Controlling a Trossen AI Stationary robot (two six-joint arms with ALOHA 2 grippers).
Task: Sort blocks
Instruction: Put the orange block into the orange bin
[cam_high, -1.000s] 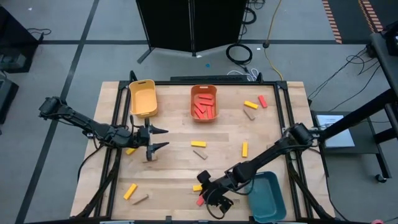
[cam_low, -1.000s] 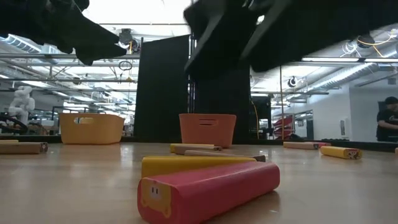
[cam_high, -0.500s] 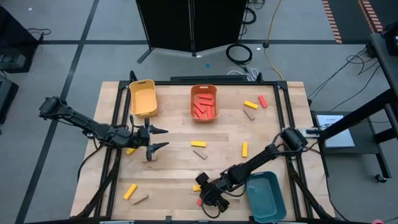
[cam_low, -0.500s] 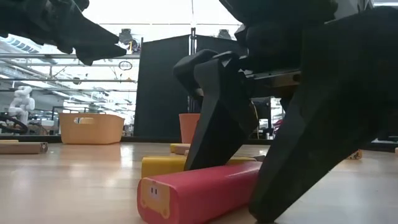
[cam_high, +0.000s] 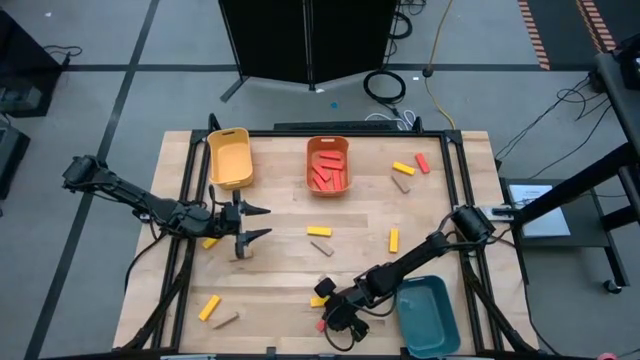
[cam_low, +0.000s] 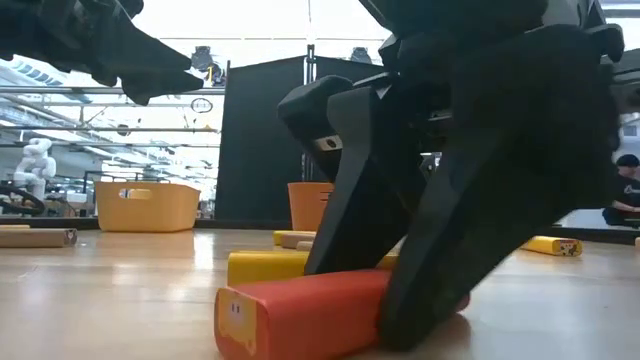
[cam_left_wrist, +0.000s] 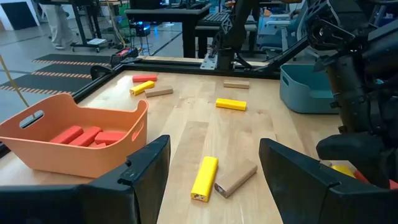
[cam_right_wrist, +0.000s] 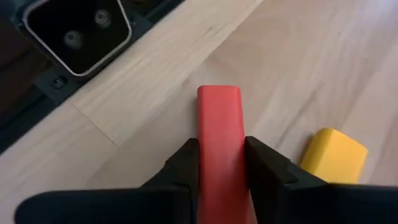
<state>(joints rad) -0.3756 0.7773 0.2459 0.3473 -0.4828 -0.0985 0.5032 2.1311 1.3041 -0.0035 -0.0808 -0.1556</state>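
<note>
- Pale wooden table (cam_high: 290, 265): the work surface. Loose blocks lie scattered over it, and three bins stand on it.
- Teal rectangular plastic bin (cam_high: 428, 316) at the table's 5 o'clock corner, yellow rectangular plastic bin (cam_high: 229, 157) at 11 o'clock, orange rectangular plastic bin (cam_high: 328, 165) at 12 o'clock. The orange bin already holds several red bars, so it is judged the likely destination for red.
- Right gripper (cam_high: 335, 325): low at the table's 6 o'clock edge, just beside the teal bin. It is by far the nearer arm to the block in hand. Its two dark fingers (cam_right_wrist: 186, 163) press the long sides of the red bar, one on each side; the hold looks made, with the bar still resting on the wood.
- Left gripper (cam_high: 256, 224): waits at the table's 9 o'clock side, fingers spread wide and empty, well apart from the red bar.
- Red rectangular block (cam_right_wrist: 220, 134): a smooth, round-edged painted bar. Its long axis runs straight ahead between the fingers, so the grip crosses its short width. From the gripper the orange bin lies toward 12 o'clock, across most of the table.
- Yellow rectangular block (cam_right_wrist: 329, 155): lies just beside the red bar and outside the grip. A lift is judged to clear it if taken straight up.
</note>
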